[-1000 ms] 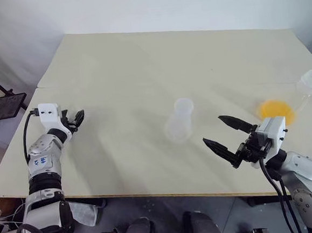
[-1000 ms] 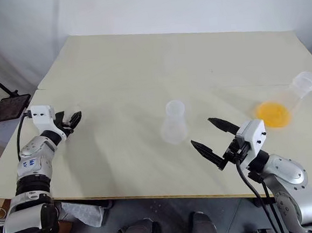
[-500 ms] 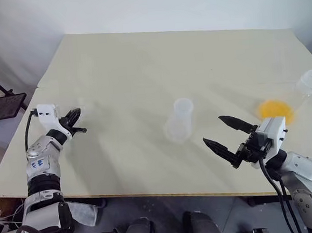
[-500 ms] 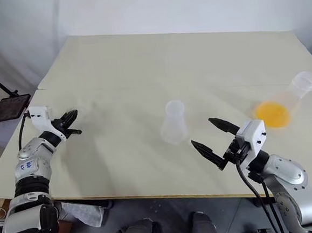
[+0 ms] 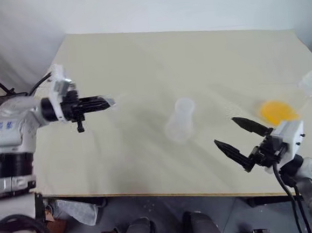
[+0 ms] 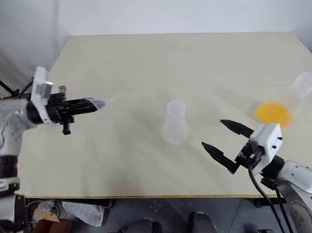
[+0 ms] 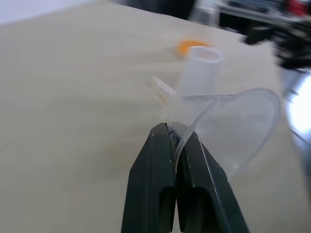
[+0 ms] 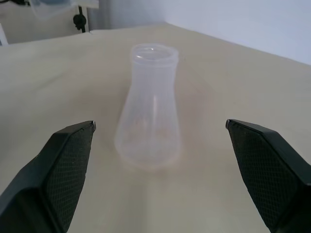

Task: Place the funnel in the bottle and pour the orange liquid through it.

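Funnel (image 7: pixel 228 121) pinched at rim by left tool (image 5: pixel 103 103), held above bench's (image 5: pixel 141 63) left side. Bottle (image 5: pixel 179 120) mid-bench, right tool (image 5: pixel 243 142) spread nearby. Stem probably best tipped down, lined over neck.

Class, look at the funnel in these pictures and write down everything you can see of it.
The funnel is small, clear and colourless, seemingly thin plastic, with a wide round cone and a short narrow stem. It looks empty. It is held off the table, tipped on its side, its rim pinched between the shut black fingers of the left gripper. Nothing else touches it. The bottle stands farther off, beyond it.
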`<state>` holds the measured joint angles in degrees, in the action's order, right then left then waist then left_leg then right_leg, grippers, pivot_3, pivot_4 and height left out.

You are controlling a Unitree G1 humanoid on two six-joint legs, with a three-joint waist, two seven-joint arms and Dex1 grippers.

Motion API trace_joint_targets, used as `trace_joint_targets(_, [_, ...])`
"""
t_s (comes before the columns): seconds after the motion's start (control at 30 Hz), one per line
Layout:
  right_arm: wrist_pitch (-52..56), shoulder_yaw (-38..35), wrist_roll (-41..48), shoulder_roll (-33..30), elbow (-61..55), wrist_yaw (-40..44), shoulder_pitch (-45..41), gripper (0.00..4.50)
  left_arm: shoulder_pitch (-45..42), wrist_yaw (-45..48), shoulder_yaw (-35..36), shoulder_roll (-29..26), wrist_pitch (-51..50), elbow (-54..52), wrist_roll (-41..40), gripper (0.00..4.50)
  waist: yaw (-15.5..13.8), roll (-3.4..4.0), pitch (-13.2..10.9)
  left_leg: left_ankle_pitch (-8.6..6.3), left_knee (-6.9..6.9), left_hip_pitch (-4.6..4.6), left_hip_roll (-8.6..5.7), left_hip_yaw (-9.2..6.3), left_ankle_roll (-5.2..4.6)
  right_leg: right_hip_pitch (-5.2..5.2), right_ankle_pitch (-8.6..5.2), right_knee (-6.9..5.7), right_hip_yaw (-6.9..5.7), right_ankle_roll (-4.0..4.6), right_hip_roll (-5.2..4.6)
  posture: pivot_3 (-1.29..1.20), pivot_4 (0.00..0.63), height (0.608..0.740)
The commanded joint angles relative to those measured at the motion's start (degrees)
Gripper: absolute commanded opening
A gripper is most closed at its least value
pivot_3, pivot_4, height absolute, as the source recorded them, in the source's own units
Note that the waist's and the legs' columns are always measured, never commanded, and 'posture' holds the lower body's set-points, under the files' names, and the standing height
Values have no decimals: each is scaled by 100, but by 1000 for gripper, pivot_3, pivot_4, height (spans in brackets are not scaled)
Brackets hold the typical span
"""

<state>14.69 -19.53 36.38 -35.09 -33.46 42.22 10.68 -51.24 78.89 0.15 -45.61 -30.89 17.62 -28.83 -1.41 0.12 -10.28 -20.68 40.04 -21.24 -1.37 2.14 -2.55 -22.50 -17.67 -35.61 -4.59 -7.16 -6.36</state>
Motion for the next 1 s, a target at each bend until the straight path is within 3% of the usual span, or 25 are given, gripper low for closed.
trace_joint_targets(0.03, [44, -367, 271, -127, -453, 18, 151, 4500, -1043, 872, -625, 233, -187, 443, 198, 20, -8, -1, -1, 1, 0, -1, -3, 2, -2, 1, 0, -2, 0, 0, -1, 0, 150, 740])
trace_joint_targets(0.37, [-35, -397, 154, 135, -861, -311, 680, 4500, -3048, 1361, -2269, 1107, 276, 2627, 1373, 20, 4, -15, -9, 4, -1, -4, 3, 13, -7, -7, 0, 0, 7, -1, 6, 0, 150, 740])
trace_joint_targets(0.47, [-84, -319, 58, 271, -958, -426, 774, 4500, -3425, 1361, -2552, 1415, 361, 3007, 1346, 20, -1, -17, -11, 3, -2, -4, -2, 12, -11, -8, 0, 0, 11, -2, 1, 0, 150, 740])
trace_joint_targets(0.7, [-178, -68, -162, 555, -1109, -622, 930, 4500, -3839, 1361, -3210, 1586, 438, 3073, 898, 20, 4, -19, -12, 3, -2, -10, -2, 1, -11, -9, 0, 2, 23, -1, -9, 0, 150, 740])
trace_joint_targets(1.0, [-281, 62, -286, 695, -1121, -738, 962, 4500, -4031, 1361, -3642, 1864, 829, 3488, 966, 20, -7, -19, -13, 3, 0, -10, 0, 1, -11, -9, 0, 1, 25, -1, -7, 0, 150, 740])
